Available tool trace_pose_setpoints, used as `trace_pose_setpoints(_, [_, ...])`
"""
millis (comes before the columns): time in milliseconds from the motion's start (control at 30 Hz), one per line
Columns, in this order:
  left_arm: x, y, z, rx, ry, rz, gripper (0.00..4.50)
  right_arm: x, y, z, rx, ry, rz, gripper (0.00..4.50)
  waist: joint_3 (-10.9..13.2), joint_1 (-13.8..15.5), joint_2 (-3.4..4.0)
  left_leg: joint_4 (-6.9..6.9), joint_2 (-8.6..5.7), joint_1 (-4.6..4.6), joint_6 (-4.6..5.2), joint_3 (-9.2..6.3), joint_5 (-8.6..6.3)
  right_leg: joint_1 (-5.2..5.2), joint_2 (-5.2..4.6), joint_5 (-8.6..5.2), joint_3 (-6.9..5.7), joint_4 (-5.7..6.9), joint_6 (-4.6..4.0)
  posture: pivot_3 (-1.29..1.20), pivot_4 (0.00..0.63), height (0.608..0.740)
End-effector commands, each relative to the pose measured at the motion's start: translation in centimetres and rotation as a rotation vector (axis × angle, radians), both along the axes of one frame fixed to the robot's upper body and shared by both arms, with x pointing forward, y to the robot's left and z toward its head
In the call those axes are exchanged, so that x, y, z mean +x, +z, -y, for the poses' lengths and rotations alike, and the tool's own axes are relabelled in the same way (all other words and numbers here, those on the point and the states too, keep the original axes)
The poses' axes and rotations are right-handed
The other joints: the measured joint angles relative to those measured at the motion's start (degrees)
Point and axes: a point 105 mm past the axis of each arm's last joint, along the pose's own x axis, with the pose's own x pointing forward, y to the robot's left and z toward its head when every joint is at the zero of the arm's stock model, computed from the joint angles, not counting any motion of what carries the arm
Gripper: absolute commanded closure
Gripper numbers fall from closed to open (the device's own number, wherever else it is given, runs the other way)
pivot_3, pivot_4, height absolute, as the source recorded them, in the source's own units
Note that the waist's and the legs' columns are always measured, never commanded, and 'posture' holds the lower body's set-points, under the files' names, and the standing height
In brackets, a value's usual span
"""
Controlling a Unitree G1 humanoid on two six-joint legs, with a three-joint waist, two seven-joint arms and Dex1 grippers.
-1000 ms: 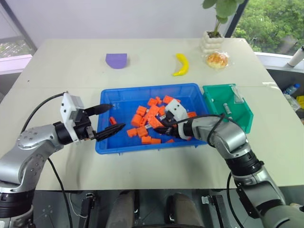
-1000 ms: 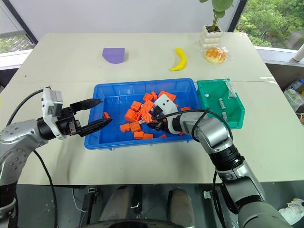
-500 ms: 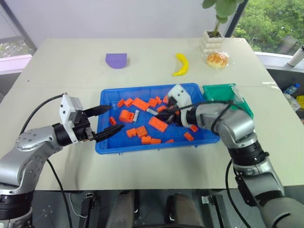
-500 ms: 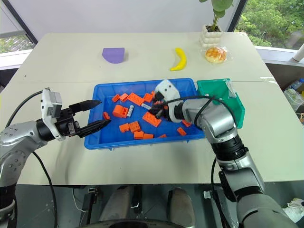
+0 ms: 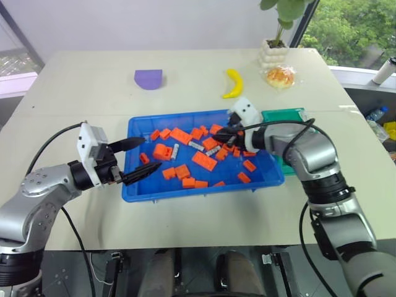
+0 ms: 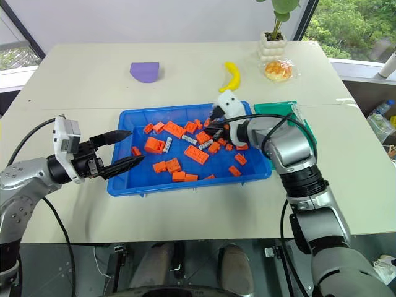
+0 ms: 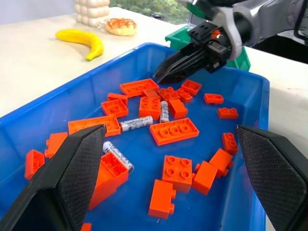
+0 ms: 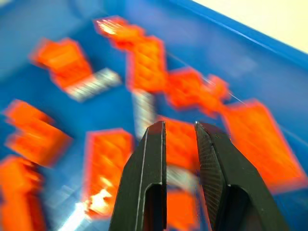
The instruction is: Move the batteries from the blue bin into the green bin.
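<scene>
Silver-grey cylindrical batteries point(image 7: 136, 123) lay among orange blocks mid-frame in the large shallow blue plastic bin point(image 5: 141, 187), so picking looked underway: the empty right gripper point(image 8: 179, 132), jaws narrowly parted, hovered above them and needed to descend, while the left gripper point(image 5: 141, 157) waited wide open.

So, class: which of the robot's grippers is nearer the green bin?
The right. The right gripper hovers over the blue bin's end beside the green bin; the left gripper is at the blue bin's opposite end.
</scene>
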Motion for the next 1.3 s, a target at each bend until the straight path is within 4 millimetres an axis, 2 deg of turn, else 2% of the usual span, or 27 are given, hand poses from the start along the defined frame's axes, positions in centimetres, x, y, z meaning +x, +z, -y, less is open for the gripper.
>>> trace_pose_setpoints(33, [-0.2, 1.0, -0.9, 0.010, 0.029, 0.044, 0.00, -0.9, 2.3, -2.3, 0.048, 0.079, 0.067, 1.77, 0.0, 0.2, 0.00, 0.01, 0.00, 0.00, 0.00, 0.00, 0.00, 0.00, 0.00, 0.00, 0.00, 0.00, 0.00, 0.00, 0.150, 0.739])
trace_pose_setpoints(133, [0.0, 0.9, -1.8, 0.018, 0.082, 0.053, 0.00, -1.7, 2.6, -4.0, 0.073, 0.128, 0.061, 0.25, 0.0, 0.2, 0.00, 0.01, -0.02, 0.00, 0.00, -0.01, 0.00, 0.01, -0.01, 0.00, 0.00, 0.00, 0.00, 0.00, 0.150, 0.739])
trace_pose_setpoints(267, [0.7, 1.0, -3.2, 0.031, 0.196, 0.106, 0.00, -2.8, 1.6, -6.0, 0.091, 0.184, 0.013, 0.25, 0.0, 0.1, 0.00, -0.01, -0.01, 0.00, 0.00, -0.03, 0.00, -0.01, 0.01, 0.00, 0.00, 0.01, 0.00, 0.00, 0.150, 0.739])
trace_pose_setpoints(400, [0.2, 0.7, -3.0, 0.017, 0.204, 0.099, 0.00, -3.9, 0.2, -7.1, 0.069, 0.269, 0.003, 0.25, 0.0, 0.2, 0.00, 0.00, -0.04, 0.00, 0.00, -0.01, 0.00, -0.01, -0.03, 0.00, 0.00, 0.01, 0.00, 0.00, 0.150, 0.739])
trace_pose_setpoints(500, [0.0, 0.5, -2.9, 0.009, 0.207, 0.092, 0.00, -3.7, -1.0, -7.8, 0.030, 0.319, 0.027, 0.25, 0.0, 0.1, 0.00, 0.00, -0.04, 0.00, 0.00, -0.03, 0.00, -0.01, -0.03, 0.00, 0.00, 0.02, 0.00, 0.00, 0.150, 0.739])
trace_pose_setpoints(700, [-0.7, 0.6, -2.6, -0.003, 0.197, 0.084, 0.00, -2.2, -2.2, -8.4, 0.013, 0.335, 0.026, 0.25, 0.0, 0.0, 0.00, 0.00, -0.03, 0.00, 0.00, -0.03, 0.00, -0.02, -0.01, 0.00, 0.00, 0.03, 0.00, 0.00, 0.150, 0.739])
trace_pose_setpoints(967, [-1.8, 0.9, -2.2, 0.002, 0.164, 0.066, 0.00, 0.2, -2.9, -8.2, -0.005, 0.302, 0.036, 0.25, 0.0, -0.1, 0.00, 0.01, -0.03, 0.00, -0.01, -0.03, 0.00, -0.03, -0.01, 0.00, 0.00, 0.05, -0.01, 0.00, 0.150, 0.739])
trace_pose_setpoints(1300, [-2.7, 0.7, -2.4, 0.084, 0.086, 0.005, 0.00, 1.6, -3.7, -8.3, -0.019, 0.279, 0.041, 0.25, 0.0, -0.2, 0.01, -0.01, -0.03, 0.00, -0.03, -0.03, 0.00, -0.05, 0.00, 0.00, 0.00, 0.05, -0.01, 0.00, 0.150, 0.739])
